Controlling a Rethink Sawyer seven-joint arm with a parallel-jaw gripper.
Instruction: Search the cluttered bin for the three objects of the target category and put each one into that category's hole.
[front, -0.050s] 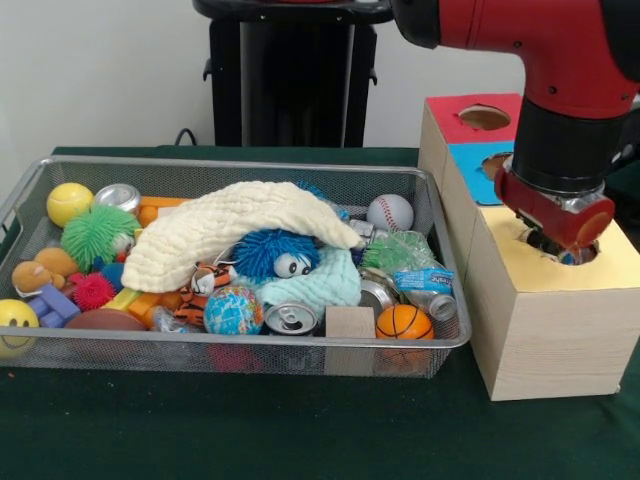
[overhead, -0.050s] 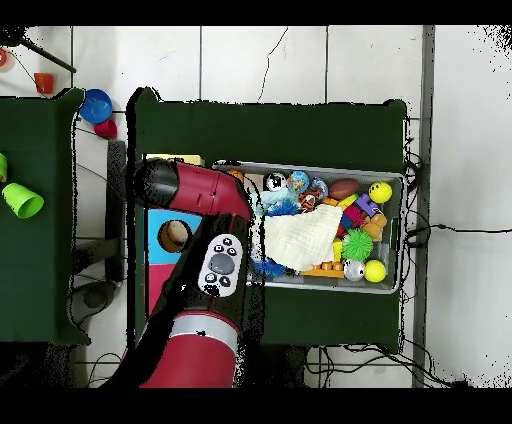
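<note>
So, end effector (front, -0.050s: 566, 243) down in the yellow hole (front, -0.050s: 585, 253) of the wooden box (front, -0.050s: 540, 330), right of frame; can't tell if spread or pinching. Wire bin (front, -0.050s: 400, 355) left of it, crammed: cloth (front, -0.050s: 230, 225), cans (front, -0.050s: 291, 318), balls.

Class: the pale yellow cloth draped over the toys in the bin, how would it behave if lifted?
The yellow cloth sags over the toys, so probably floppy. Thick knit fabric, but probably still light. It may drag the blue fuzzy toy tucked beneath it.
</note>
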